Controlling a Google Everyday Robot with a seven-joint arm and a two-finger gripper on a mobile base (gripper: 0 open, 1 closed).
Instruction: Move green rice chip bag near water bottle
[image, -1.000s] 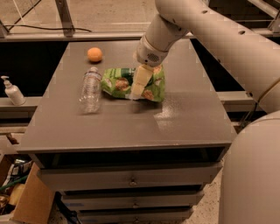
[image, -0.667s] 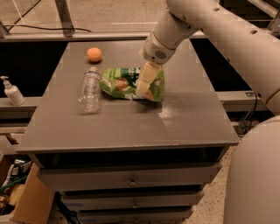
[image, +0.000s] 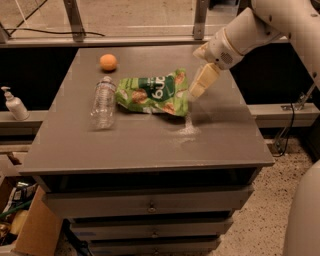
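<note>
The green rice chip bag (image: 153, 94) lies flat on the grey table (image: 145, 140), its left edge close beside the water bottle (image: 103, 101). The clear ribbed bottle lies on its side, cap pointing away. My gripper (image: 201, 83) hangs in the air just right of the bag, above the table and clear of the bag. It holds nothing.
An orange (image: 108, 62) sits at the back left of the table, behind the bottle. A white pump dispenser bottle (image: 14, 104) stands on a ledge to the left. A cardboard box (image: 27, 230) is on the floor at the lower left. Drawers run below the tabletop.
My gripper has lifted off the bag and moved up and to the right. The bag stays beside the bottle.
</note>
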